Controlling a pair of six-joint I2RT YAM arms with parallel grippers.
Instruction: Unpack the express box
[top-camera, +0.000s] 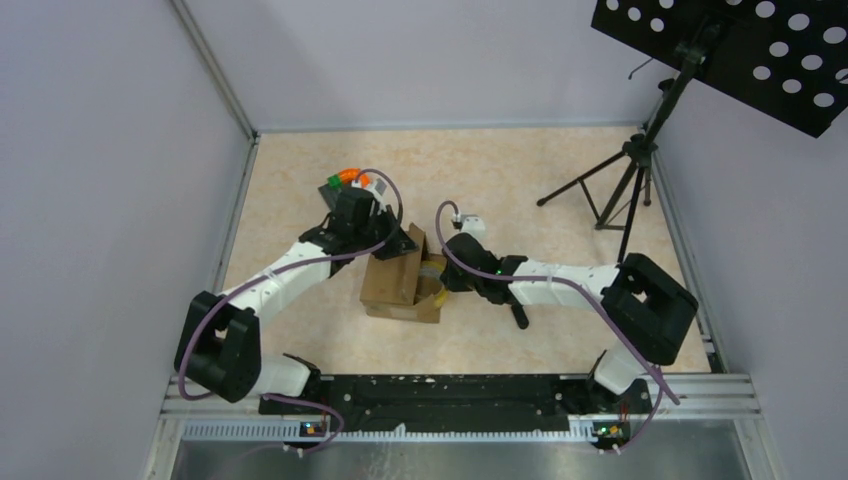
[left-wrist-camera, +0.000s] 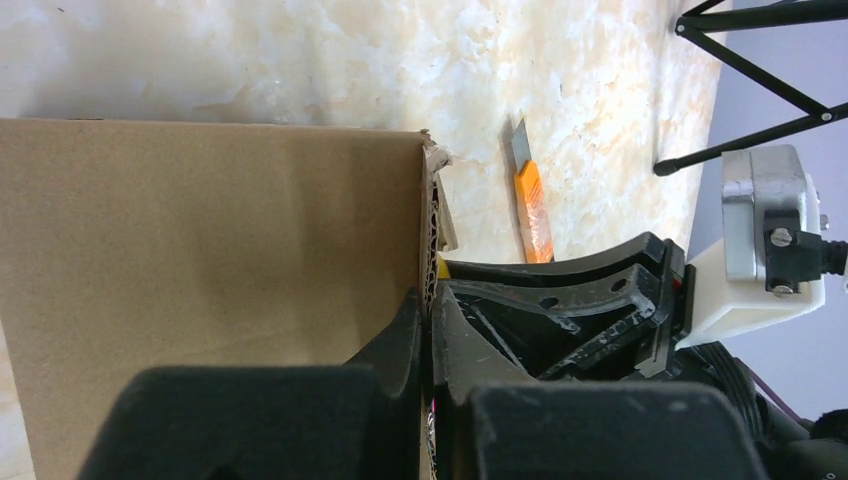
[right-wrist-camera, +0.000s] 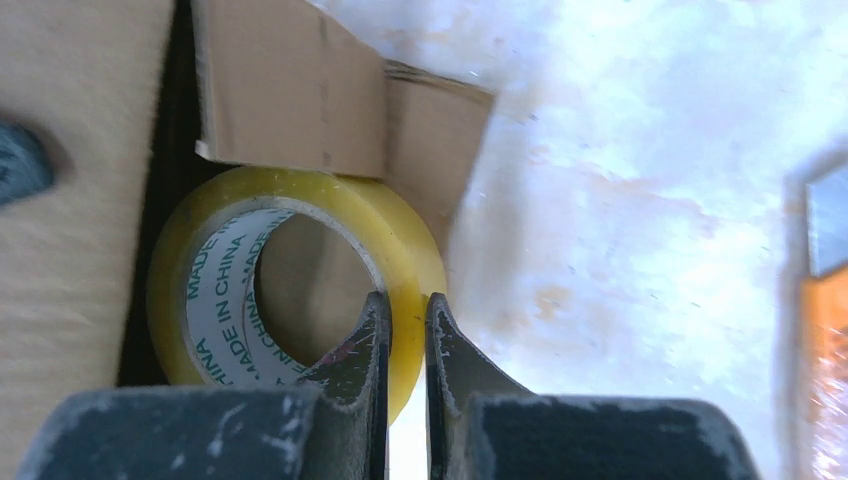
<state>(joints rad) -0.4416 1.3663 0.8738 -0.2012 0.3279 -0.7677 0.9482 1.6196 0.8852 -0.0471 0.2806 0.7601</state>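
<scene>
The express box (top-camera: 400, 285) is a brown cardboard carton in the middle of the table, its flaps open. My left gripper (top-camera: 400, 243) is shut on the edge of one raised flap (left-wrist-camera: 220, 260); the cardboard edge runs between its fingers (left-wrist-camera: 432, 320). My right gripper (top-camera: 447, 275) is at the box's right opening, shut on the wall of a yellowish tape roll (right-wrist-camera: 300, 280), one finger inside the ring and one outside (right-wrist-camera: 408, 315). The roll sits half under a box flap (right-wrist-camera: 290, 90). In the top view the roll (top-camera: 433, 268) is mostly hidden.
An orange utility knife (left-wrist-camera: 530, 200) lies on the table beyond the box, near the right gripper; its orange also shows at the right edge of the right wrist view (right-wrist-camera: 825, 370). A black tripod stand (top-camera: 630, 190) with a perforated panel stands at the back right.
</scene>
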